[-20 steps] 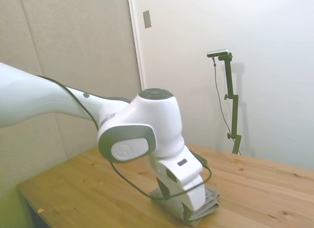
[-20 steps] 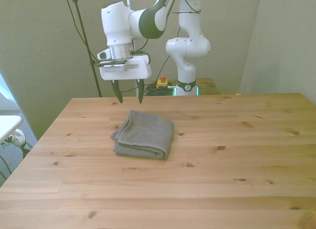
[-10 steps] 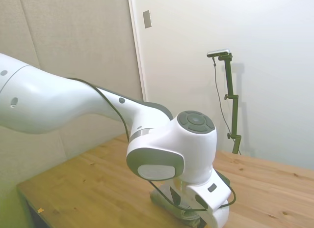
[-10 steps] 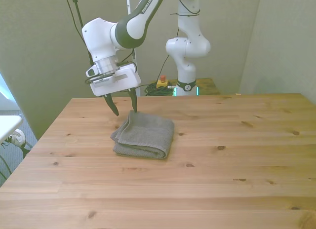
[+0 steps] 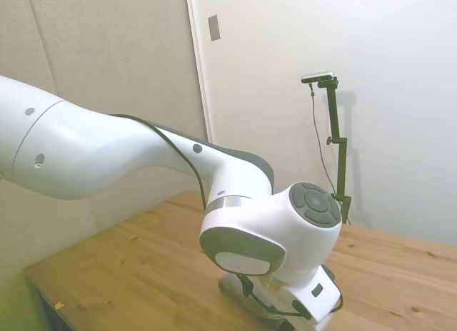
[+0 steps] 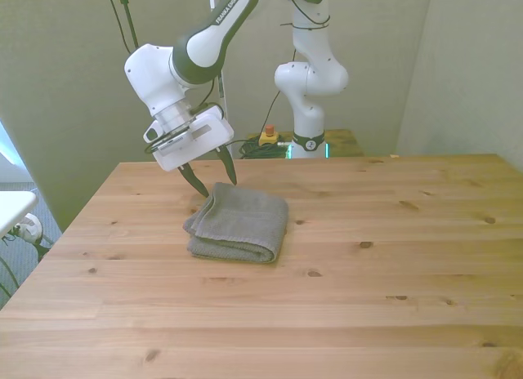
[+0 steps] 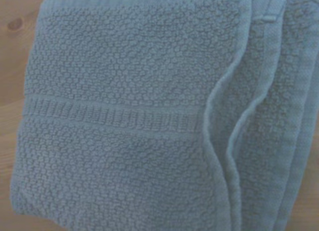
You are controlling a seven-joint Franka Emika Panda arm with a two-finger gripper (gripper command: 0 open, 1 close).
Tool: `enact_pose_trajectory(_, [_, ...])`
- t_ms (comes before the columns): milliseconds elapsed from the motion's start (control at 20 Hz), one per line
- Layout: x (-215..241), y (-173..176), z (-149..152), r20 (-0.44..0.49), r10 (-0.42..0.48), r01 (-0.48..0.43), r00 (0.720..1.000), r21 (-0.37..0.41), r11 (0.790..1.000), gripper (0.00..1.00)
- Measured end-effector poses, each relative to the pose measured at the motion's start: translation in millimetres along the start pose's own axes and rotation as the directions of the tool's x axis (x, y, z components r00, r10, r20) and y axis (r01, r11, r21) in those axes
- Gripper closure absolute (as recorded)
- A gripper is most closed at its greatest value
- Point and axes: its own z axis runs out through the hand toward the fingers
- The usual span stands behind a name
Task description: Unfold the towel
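Wooden tabletop (image 6: 392, 256), plain walls behind. Towel (image 6: 241, 222): grey, folded in layers, left of centre in the front view. Gripper (image 6: 214, 175): fingers spread, empty, tilted just above the towel's upper-left corner. Advice: pinch only the top layer's loose edge, then lift and peel across.

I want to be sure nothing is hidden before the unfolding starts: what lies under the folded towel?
The towel rests folded on the bare wooden table. Only its own stacked layers show at the edges; anything between or beneath them is covered.
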Motion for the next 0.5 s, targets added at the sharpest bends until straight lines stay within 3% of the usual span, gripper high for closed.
enact_pose_trajectory(500, [4.6, 1.2, -2.9, -0.005, -0.039, 0.040, 0.999, 0.063, 0.997, 1.00])
